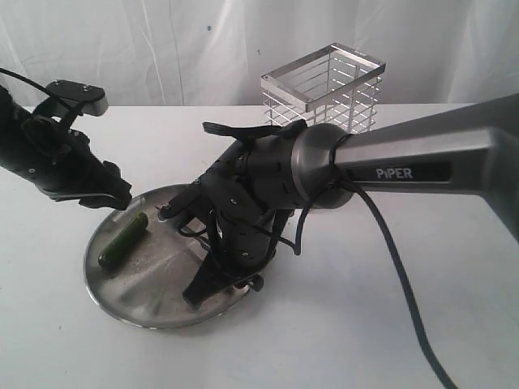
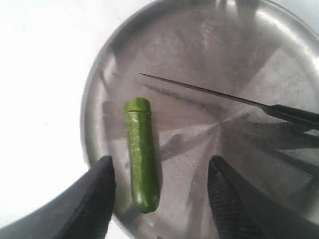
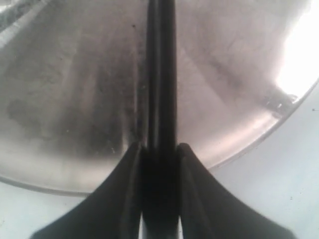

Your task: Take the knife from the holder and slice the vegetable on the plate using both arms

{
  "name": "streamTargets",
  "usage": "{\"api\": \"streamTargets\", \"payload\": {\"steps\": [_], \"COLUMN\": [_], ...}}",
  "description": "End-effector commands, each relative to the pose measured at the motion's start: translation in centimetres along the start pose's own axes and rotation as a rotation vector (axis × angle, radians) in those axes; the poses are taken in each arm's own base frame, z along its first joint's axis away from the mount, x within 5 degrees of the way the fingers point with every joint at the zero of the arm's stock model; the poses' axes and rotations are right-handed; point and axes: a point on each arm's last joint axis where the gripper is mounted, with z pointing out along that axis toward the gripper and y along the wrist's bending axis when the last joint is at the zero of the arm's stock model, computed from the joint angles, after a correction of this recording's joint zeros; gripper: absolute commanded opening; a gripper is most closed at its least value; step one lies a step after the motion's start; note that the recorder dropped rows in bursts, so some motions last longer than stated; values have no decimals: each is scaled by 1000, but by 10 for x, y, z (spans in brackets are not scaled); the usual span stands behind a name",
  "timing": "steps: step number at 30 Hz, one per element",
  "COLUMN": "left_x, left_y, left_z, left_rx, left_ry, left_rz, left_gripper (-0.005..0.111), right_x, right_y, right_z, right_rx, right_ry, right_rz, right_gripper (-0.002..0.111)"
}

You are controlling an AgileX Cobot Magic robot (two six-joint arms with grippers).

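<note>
1. The vegetable (image 2: 140, 154) was seen lying flat on the plate (image 1: 154, 304), close to its left rim.
2. The left claw (image 2: 160, 172) was held partly open above the plate's left rim. Both fingers were still well above the vegetable, and nothing was gripped.
3. The right claw (image 3: 160, 154) was clamped on the handle of the knife (image 2: 209, 92) over the plate's right side.
4. The blade was pointed across the plate toward the vegetable, with its tip near the vegetable but apart from it.
5. The holder (image 1: 324, 85) was seen standing upright behind the plate, well apart from it.
</note>
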Motion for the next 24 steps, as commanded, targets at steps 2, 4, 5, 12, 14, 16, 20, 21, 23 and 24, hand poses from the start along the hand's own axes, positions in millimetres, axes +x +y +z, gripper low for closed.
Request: {"api": "streamTargets", "payload": {"steps": [2, 4, 5, 12, 14, 16, 20, 21, 23, 24], "left_x": [1, 1, 1, 0, 0, 0, 0, 0, 0, 0], "left_y": [3, 3, 3, 3, 3, 3, 3, 3, 3, 3], "left_z": [-4, -4, -4, -4, -4, -4, -4, -4, -4, -4], "left_rx": [-3, -5, -6, -9, -9, -8, -8, -8, -8, -8], "left_ry": [-5, -8, -10, -15, -15, -13, -14, -14, -14, -14], "left_rz": [-31, -31, -31, -40, -40, -41, -46, -48, -48, -48], "left_gripper": [59, 59, 59, 59, 59, 59, 59, 59, 59, 59], "right_x": [-6, -7, -7, -10, -11, -11, -11, -11, -11, -11], "right_y": [-4, -4, -3, 15, 17, 17, 17, 17, 18, 18], "right_z": [-20, -22, -23, -25, -26, -22, -16, -15, -11, -11], "right_rx": [7, 5, 1, -17, -18, -17, -14, -14, -15, -17], "right_ry": [-59, -64, -65, -105, -118, -116, -106, -106, -104, -106], "right_rz": [-3, 1, 4, -65, -71, -74, -80, -80, -81, -80], "right_gripper": [0, 0, 0, 0, 0, 0, 0, 0, 0, 0]}}
